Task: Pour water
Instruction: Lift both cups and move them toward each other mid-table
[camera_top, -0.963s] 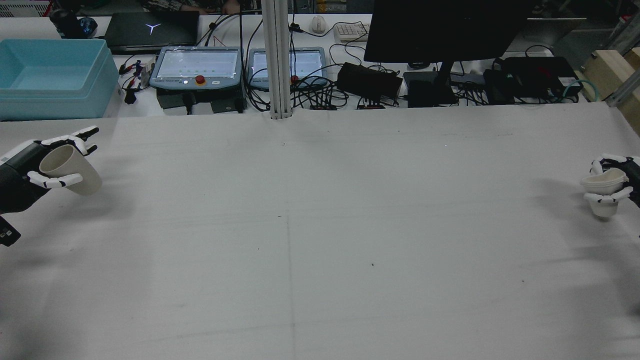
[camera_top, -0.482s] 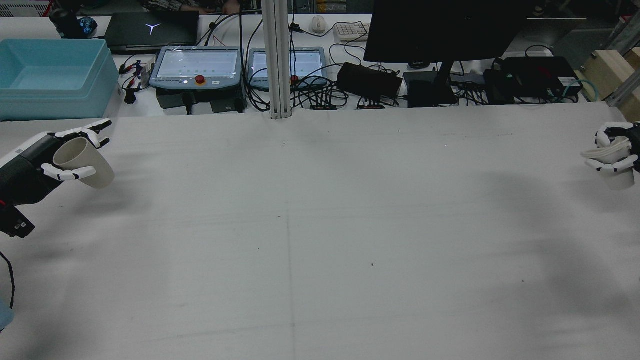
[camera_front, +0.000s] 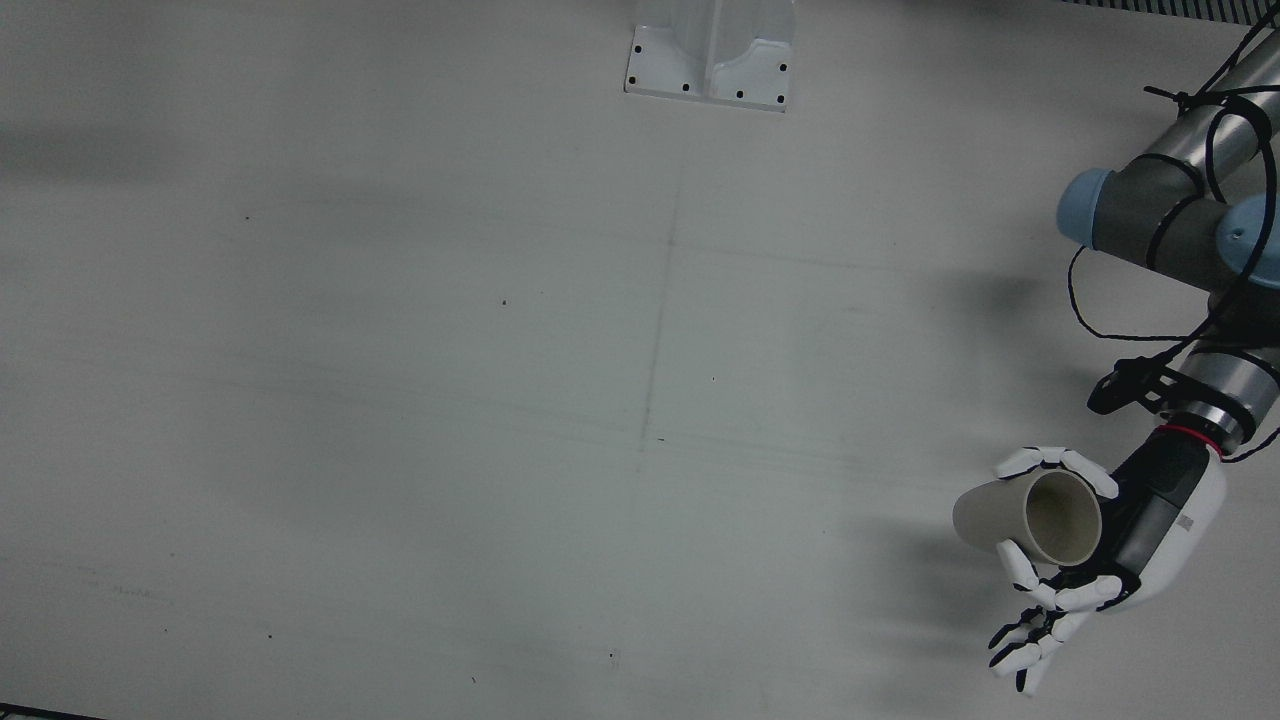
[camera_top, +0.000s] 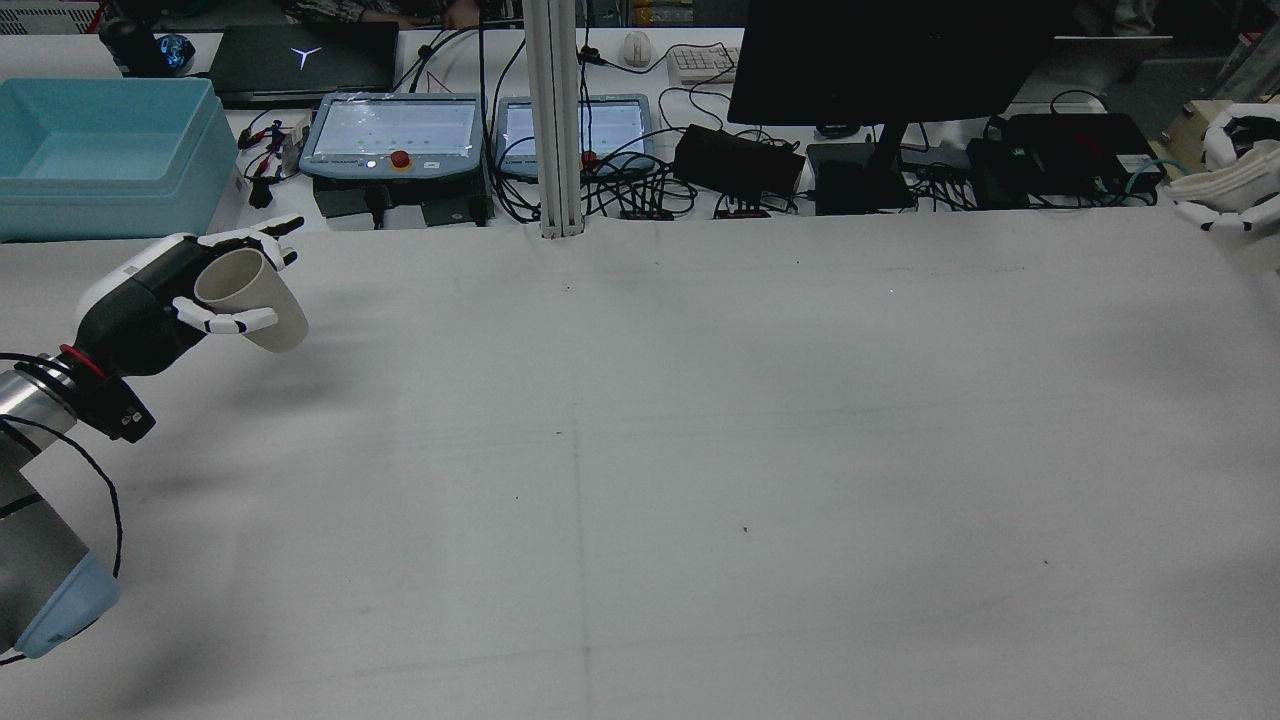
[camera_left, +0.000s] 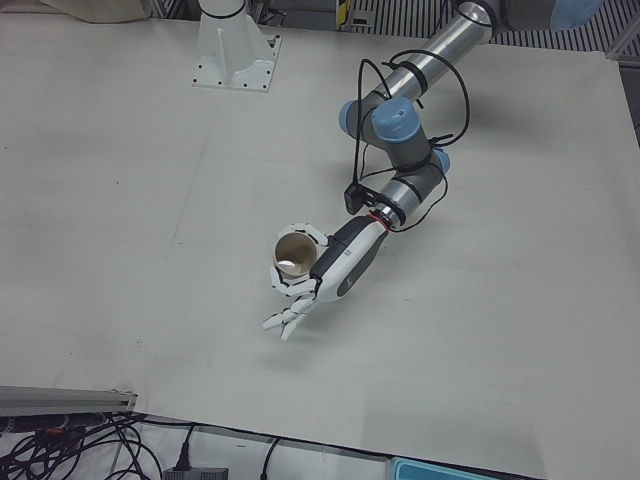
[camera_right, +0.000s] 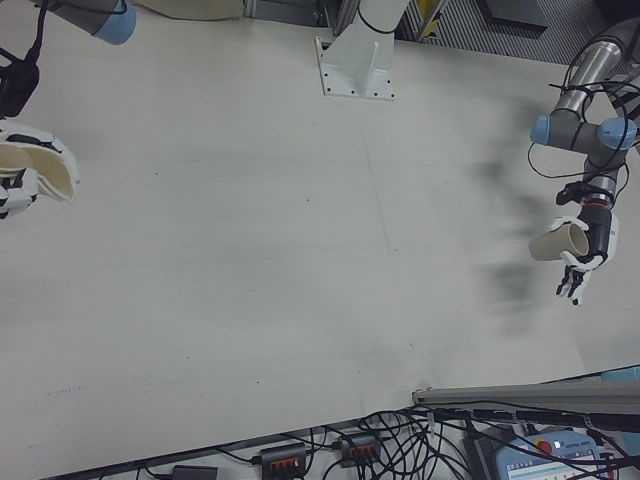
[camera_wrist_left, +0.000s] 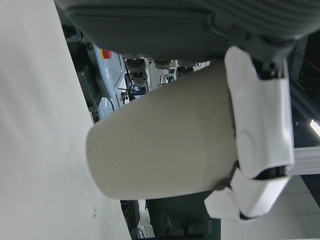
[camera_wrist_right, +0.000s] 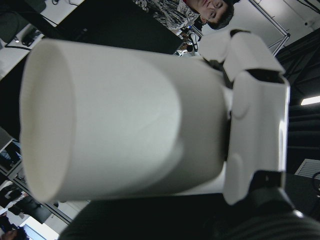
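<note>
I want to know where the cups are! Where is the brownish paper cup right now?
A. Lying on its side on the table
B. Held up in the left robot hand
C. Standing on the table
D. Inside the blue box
B. The left robot hand is wrapped around the brownish paper cup and holds it tilted above the table, its shadow falling on the cloth below.

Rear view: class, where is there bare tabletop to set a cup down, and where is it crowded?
The whole white tabletop is bare between the left hand with its beige cup and the right hand with its white cup. The far bench's cables and teach pendants are crowded.
</note>
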